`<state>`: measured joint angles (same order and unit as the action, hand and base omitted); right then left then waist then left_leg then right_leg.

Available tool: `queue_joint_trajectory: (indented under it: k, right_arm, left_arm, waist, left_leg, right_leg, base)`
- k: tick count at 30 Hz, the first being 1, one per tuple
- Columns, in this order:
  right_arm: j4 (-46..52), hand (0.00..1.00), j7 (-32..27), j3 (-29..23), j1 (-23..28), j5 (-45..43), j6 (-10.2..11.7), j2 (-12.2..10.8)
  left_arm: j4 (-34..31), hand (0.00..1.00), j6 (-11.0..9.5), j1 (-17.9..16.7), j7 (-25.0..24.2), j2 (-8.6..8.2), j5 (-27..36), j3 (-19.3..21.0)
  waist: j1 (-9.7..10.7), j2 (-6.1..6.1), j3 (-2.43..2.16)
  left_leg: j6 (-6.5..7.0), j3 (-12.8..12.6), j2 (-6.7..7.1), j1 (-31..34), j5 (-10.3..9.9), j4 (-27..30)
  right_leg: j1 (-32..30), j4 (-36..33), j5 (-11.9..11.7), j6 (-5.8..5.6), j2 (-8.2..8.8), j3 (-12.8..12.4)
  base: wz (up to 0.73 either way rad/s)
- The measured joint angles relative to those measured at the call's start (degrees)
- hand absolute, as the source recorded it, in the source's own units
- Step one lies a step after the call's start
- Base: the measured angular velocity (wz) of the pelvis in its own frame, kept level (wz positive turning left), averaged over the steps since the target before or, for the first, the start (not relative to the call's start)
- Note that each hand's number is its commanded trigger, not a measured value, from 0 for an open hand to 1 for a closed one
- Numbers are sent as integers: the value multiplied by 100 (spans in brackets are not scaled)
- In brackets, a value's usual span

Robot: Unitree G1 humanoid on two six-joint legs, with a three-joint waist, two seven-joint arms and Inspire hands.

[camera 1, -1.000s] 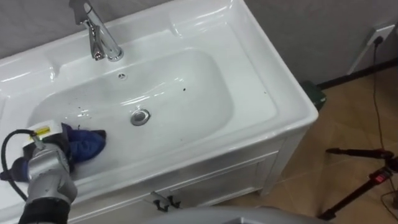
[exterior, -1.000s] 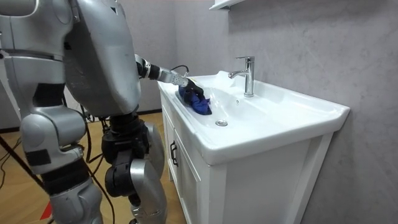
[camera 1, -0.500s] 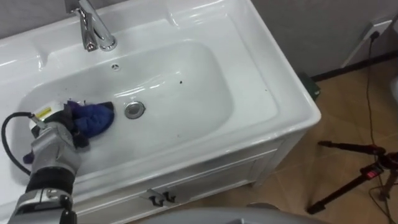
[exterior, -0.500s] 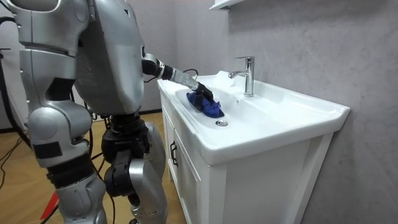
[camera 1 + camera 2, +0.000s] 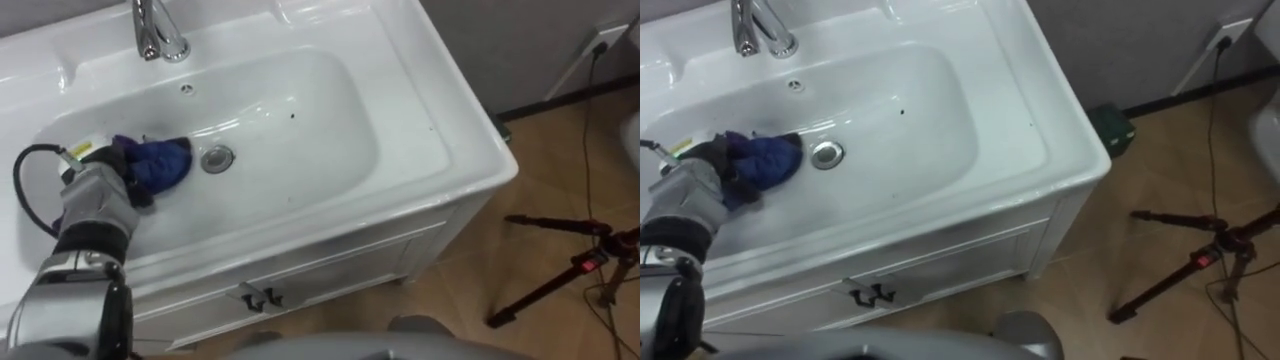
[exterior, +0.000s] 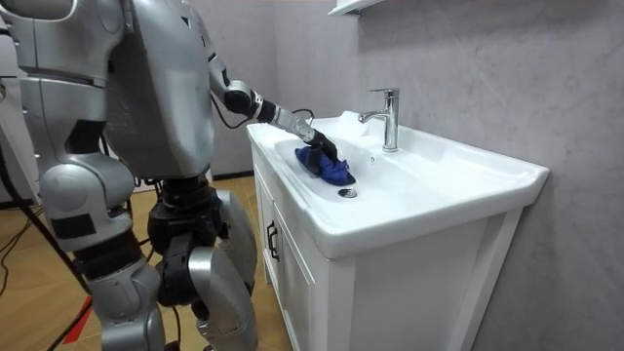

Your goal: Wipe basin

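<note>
The left hand [image 5: 98, 198] reaches into the bowl from the robot's left, its fingers curled over a bunched blue cloth [image 5: 158, 163] and pressing it to the floor of the basin [image 5: 320, 150], just beside the drain [image 5: 216, 157]. The cloth is wadded rather than spread, so I judge that each pass covers only a narrow strip. A harder push could also work the wad out from under the fingers and leave bare fingertips scraping the porcelain. A stroke towards the robot's right would cross the drain, where a loose fold might catch on the metal ring. Strokes kept to this side would likely miss the dark speck [image 5: 292, 115] further across the bowl. A high sweep could knock the faucet [image 5: 158, 30] behind. By count there is one hand at work, one cloth, one basin, one drain, one overflow hole [image 5: 186, 89], one faucet and one clear speck.
</note>
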<state>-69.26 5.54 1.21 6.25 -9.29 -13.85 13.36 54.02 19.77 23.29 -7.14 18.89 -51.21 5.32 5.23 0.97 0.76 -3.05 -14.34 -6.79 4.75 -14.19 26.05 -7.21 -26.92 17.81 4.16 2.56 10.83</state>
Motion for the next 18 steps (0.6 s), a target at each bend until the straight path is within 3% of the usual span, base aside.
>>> queue_joint_trajectory:
  k: [5, 14, 18]
  right_arm:
    - [-10, 0, -3, 42, -55, 26, 0, 0]
    - [-209, 0, 1, 217, -68, 259, 8, -2]
    - [-209, 0, -55, 221, -90, 308, 9, -22]
  left_arm:
    - [374, 100, 28, 267, 47, 102, 181, -218]
    - [401, 100, 24, 441, 221, 120, 205, -485]
    - [409, 100, 20, 605, 324, 116, 207, -599]
  waist:
    - [95, -26, 24]
    - [268, -122, 60]
    - [320, -194, 65]
  left_leg:
    - [13, -133, 2, 76, -18, 67]
    - [85, -160, 27, 263, -64, 155]
    - [114, -311, -20, 392, -100, 234]
  right_leg:
    - [-203, -176, -11, -12, 22, -144]
    - [-507, -324, -58, -69, 27, -321]
    - [-642, -325, -134, -120, 17, -363]
  base:
    - [-13]
    - [-10]
    - [-6]
